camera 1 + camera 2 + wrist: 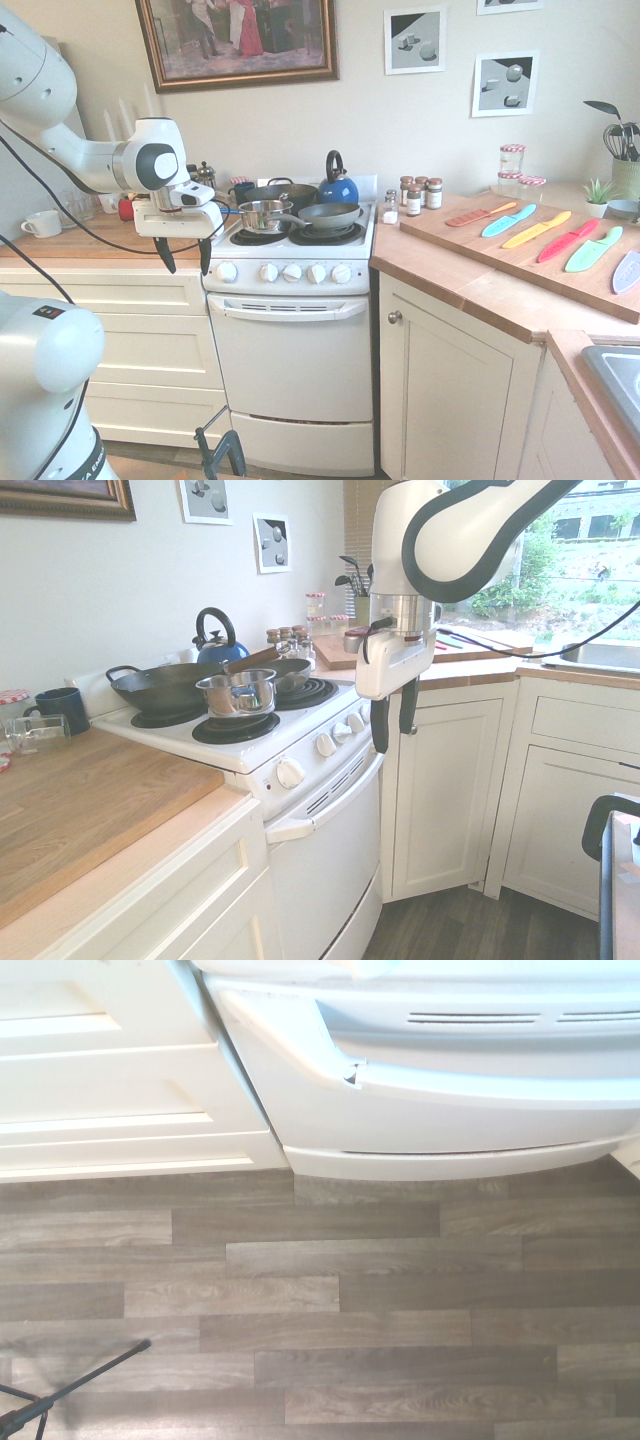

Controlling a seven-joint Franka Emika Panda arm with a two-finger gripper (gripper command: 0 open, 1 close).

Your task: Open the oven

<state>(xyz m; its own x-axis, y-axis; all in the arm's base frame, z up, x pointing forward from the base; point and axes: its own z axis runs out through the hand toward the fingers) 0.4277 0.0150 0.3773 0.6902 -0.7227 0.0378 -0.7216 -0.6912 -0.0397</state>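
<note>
The white oven (295, 360), shut, stands between the cream drawers (150, 350) and the cream cupboard door (450, 375); its broad door (330, 865) will probably swing down stiffly at first, then feel heavy. The wide bar handle (290, 311) looks rigid and smooth, perhaps slippery, so it is best hooked from above near the middle, while the gripper (188, 270) hangs released, fingers apart and holding nothing
</note>
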